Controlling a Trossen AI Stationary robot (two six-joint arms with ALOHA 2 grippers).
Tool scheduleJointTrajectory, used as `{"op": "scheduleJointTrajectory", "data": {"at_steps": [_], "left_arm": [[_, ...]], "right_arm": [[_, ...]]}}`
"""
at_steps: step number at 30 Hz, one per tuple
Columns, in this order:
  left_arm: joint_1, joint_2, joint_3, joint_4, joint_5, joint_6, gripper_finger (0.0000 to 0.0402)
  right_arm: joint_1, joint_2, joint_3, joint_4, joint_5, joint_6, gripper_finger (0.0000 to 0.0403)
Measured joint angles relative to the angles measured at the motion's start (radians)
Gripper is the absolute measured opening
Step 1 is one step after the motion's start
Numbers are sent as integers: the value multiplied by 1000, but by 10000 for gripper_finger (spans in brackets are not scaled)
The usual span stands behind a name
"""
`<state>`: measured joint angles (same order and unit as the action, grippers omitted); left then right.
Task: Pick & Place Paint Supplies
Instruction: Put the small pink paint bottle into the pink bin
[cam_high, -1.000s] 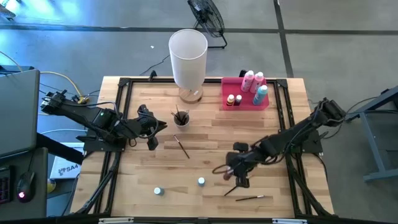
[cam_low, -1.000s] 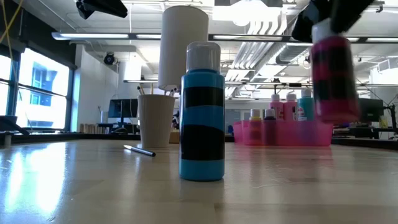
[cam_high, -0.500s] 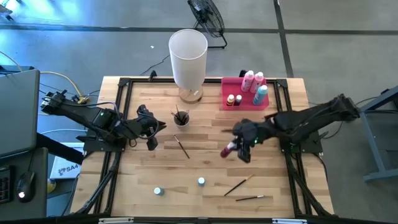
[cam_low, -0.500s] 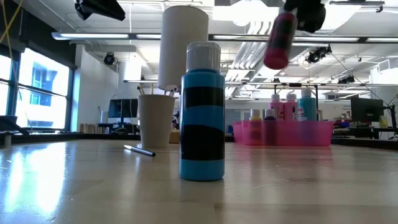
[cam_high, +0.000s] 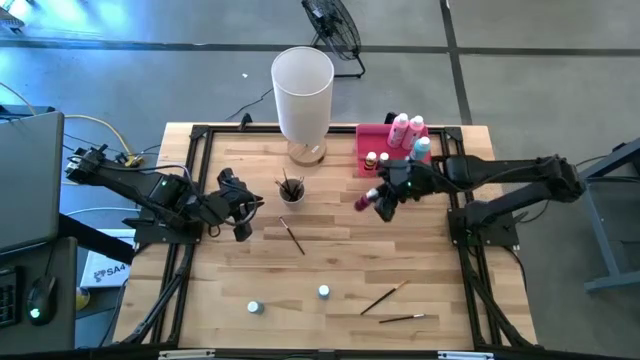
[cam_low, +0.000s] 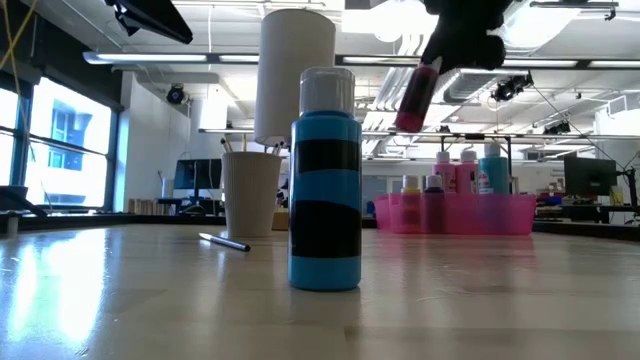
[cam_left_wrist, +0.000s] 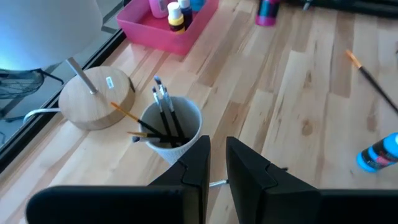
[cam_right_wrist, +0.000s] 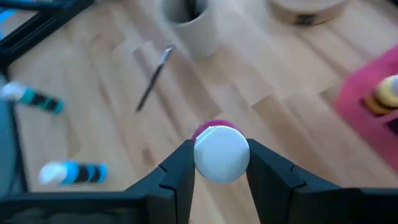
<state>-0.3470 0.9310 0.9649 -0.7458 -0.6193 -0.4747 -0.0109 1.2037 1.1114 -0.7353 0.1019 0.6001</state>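
The left end effector (cam_high: 240, 232) hangs over the wooden desk (cam_high: 330, 270), just beside the small white paper cup (cam_high: 291, 190) that holds several thin dark-handled paintbrushes (cam_left_wrist: 163, 115). In the left wrist view its two dark fingers (cam_left_wrist: 198, 163) stand nearly together, with only a narrow gap, and nothing is between them.

Near the white cup, on the side away from the tall white cylinder (cam_high: 302, 92) on its round wooden base (cam_left_wrist: 96, 96), one loose dark-handled paintbrush (cam_high: 292, 236) lies flat on the desk. Farther from the cup, toward the desk's near edge, stand two teal paint bottles with white caps (cam_high: 255, 307) and (cam_high: 324, 292). More to the right, two other thin paintbrushes (cam_high: 383, 298) and (cam_high: 401, 318) lie close to each other.

To the right of the white cup, the right end effector (cam_high: 385, 203) is raised above the desk and is clamped on a tall pink paint bottle with a white cap (cam_right_wrist: 221, 151). The bottle is tilted and it touches nothing below. It is just beside the pink rectangular plastic tray (cam_high: 378, 134), not over it. In the tray stand more small bottles (cam_high: 400, 127), pink, teal and tiny ones.
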Motion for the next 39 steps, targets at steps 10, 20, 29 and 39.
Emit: {"op": "scheduleJointTrajectory", "data": {"at_steps": [10,20,29,39], "left_arm": [[0,0,0,-48,-91,26,49],[0,0,0,-47,-142,26,49],[0,0,0,-49,-143,96,49],[0,-10,0,-57,-169,115,49]], "right_arm": [[-169,0,78,-48,47,-2,118],[-314,37,197,-82,115,-75,118],[-409,153,242,-77,154,-102,120],[-503,284,242,-54,135,-109,119]]}}
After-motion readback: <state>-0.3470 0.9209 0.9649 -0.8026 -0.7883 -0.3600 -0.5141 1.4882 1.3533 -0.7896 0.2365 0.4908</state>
